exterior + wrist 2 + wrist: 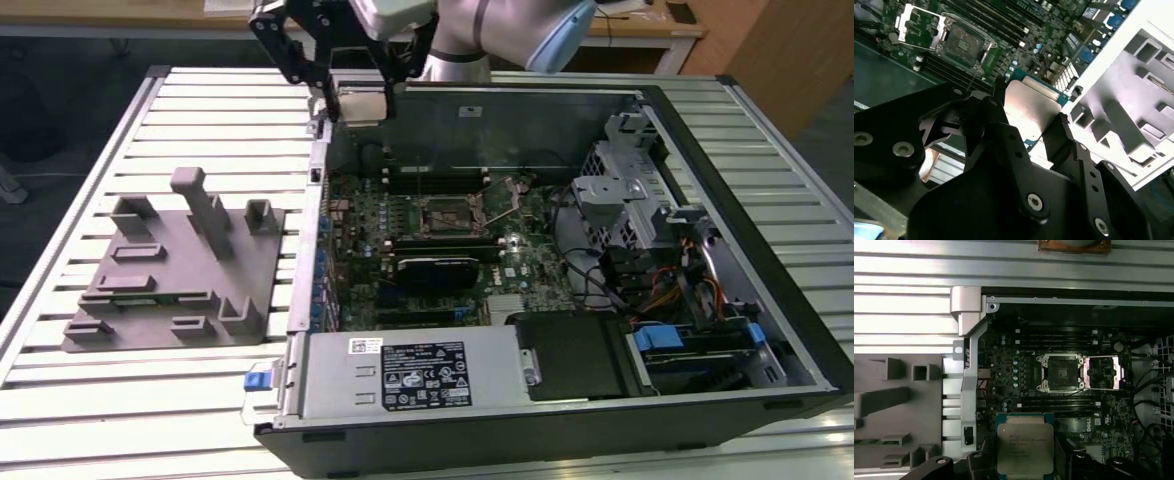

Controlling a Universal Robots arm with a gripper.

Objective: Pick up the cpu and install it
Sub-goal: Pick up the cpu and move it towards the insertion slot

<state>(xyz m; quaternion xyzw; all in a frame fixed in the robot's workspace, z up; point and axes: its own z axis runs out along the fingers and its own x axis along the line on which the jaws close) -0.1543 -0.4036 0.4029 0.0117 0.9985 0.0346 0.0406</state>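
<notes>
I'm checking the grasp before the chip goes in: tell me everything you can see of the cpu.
The cpu is a small flat square chip with a pale silver-grey metal top bearing fine print, set on a green board that shows as a thin border. The tool holds it by two opposite edges, black fingers against its sides, metal top facing the wrist cameras. It hangs in the air above the open computer case, touching nothing else, away from the open socket.
</notes>
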